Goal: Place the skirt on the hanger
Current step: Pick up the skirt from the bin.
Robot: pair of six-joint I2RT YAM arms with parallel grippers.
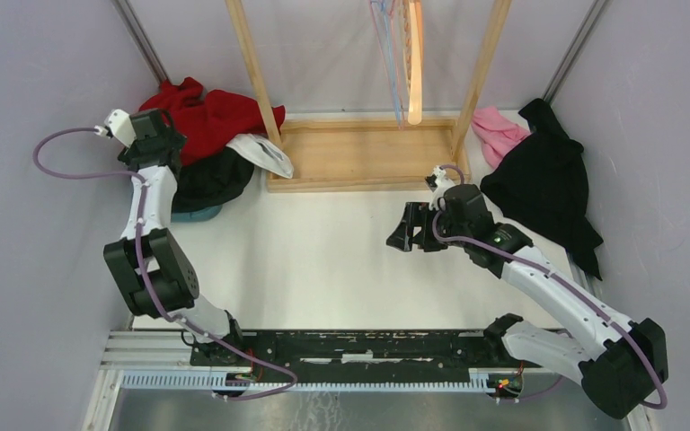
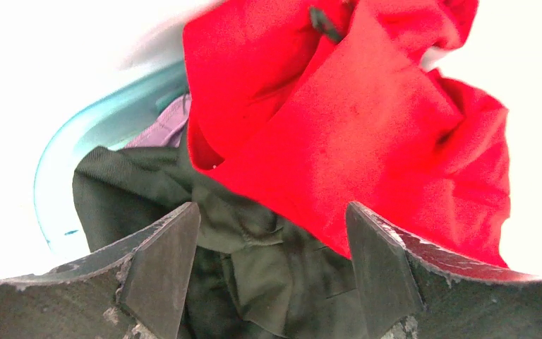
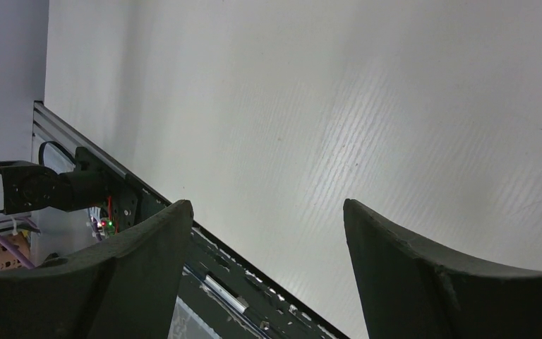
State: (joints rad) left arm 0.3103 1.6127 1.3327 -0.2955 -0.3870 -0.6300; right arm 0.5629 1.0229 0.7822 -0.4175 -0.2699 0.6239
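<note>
Two tools stand with jaws apart and hold nothing: the right tool (image 3: 265,212) over bare worktop (image 1: 323,260) toward three o'clock, the left tool (image 2: 272,212) just above a heap (image 1: 202,135) at ten o'clock. The skirt is probably in that heap, either the red garment (image 2: 367,120) or the dark olive garment (image 2: 134,176) under it; which one cannot be told. Both look like soft, light, limp woven cloth, bunched in folds and likely to drape and slip. A stitched hem or waistband would give the surest pinch. Farther off, at twelve o'clock, thin hangers (image 1: 393,63) dangle from a wooden rack (image 1: 364,153), stiff and probably free to swing.
</note>
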